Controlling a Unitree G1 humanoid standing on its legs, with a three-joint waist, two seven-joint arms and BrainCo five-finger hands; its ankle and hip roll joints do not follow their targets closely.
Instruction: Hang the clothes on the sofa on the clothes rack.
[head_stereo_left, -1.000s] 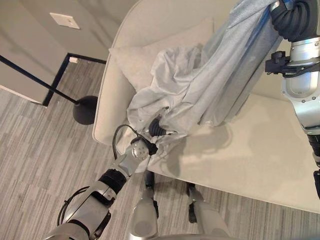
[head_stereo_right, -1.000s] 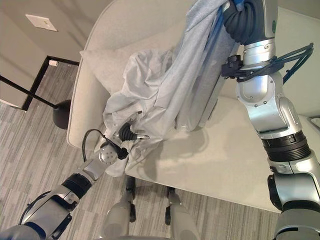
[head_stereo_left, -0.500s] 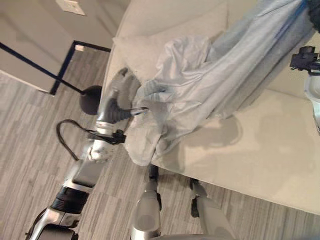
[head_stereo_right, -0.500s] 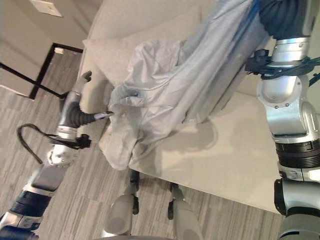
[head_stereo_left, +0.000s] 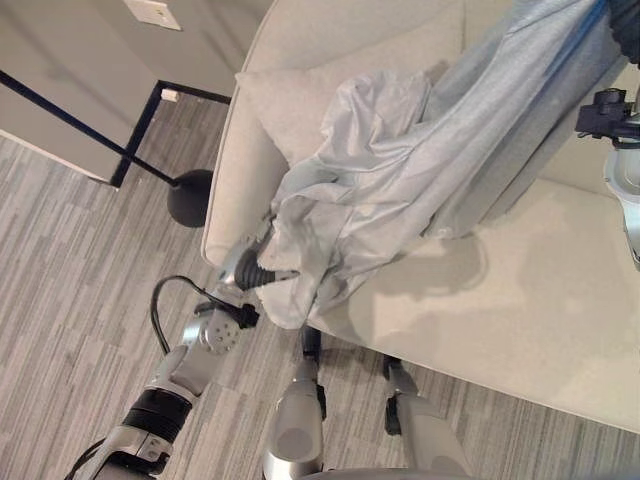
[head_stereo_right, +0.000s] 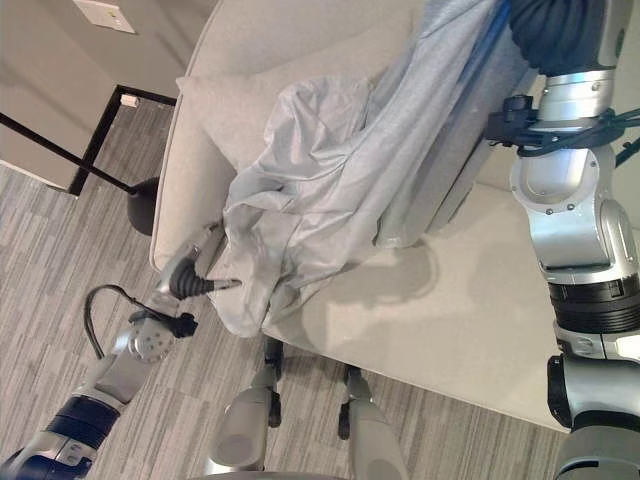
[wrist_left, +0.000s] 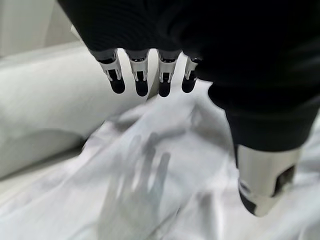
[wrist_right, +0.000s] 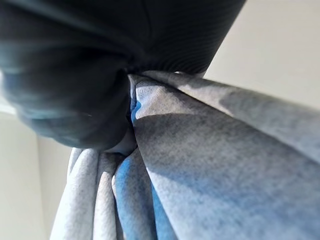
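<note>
A blue-grey garment (head_stereo_left: 505, 115) hangs stretched up from the sofa to the upper right, where my right hand (head_stereo_right: 555, 30) is shut on its bunched top end (wrist_right: 200, 165). Its pale grey-white lower end lies crumpled over the cushion (head_stereo_left: 285, 105) and spills off the seat's front edge. My left hand (head_stereo_left: 252, 272) sits at that lower hem by the sofa's front corner. Its fingers (wrist_left: 150, 82) are straight and held just above the white cloth (wrist_left: 150, 165), holding nothing.
The cream sofa (head_stereo_left: 530, 300) fills the right and middle. Left of it, on the grey striped floor, stands a black metal frame (head_stereo_left: 60, 105) with a round black base (head_stereo_left: 190, 197). A wall plate (head_stereo_left: 152, 12) shows at the upper left.
My left hand, raised beside the sofa's arm half a second ago, has come back down to the blue-grey garment's hem. The right hand still holds the blue-grey garment up. The camera shifted slightly.
</note>
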